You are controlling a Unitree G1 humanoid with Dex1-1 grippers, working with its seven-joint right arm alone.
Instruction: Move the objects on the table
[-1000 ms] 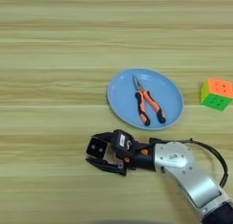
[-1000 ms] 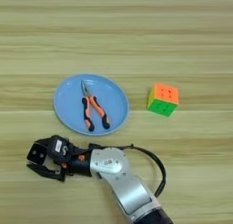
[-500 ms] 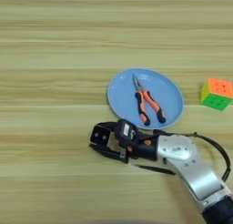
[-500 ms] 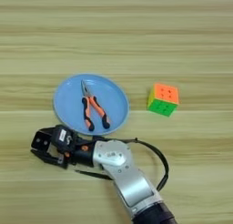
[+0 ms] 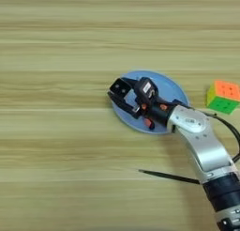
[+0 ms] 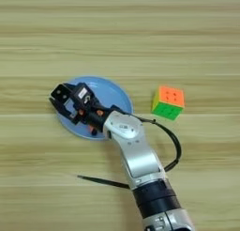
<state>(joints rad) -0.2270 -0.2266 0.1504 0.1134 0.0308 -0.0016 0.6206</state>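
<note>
My right gripper (image 5: pixel 121 92) hangs over the left rim of the round light-blue plate (image 5: pixel 174 87), its black fingers part open. The silver forearm (image 5: pixel 201 143) comes in from the bottom right and covers the plate's lower right edge. Of the orange-and-black pliers (image 5: pixel 149 123) on the plate, only small orange bits show beside the wrist. The orange, green and yellow puzzle cube (image 5: pixel 224 96) sits right of the plate, apart from it. A thin black stick (image 5: pixel 168 177) lies on the wooden table (image 5: pixel 56 47) below the plate, partly under the forearm.
A black cable (image 6: pixel 174 148) loops off the right side of the forearm. Bare wood stretches across the far and left parts of the table (image 6: pixel 42 33).
The gripper has moved from in front of the plate up to the plate's left rim. The thin black stick now shows below.
</note>
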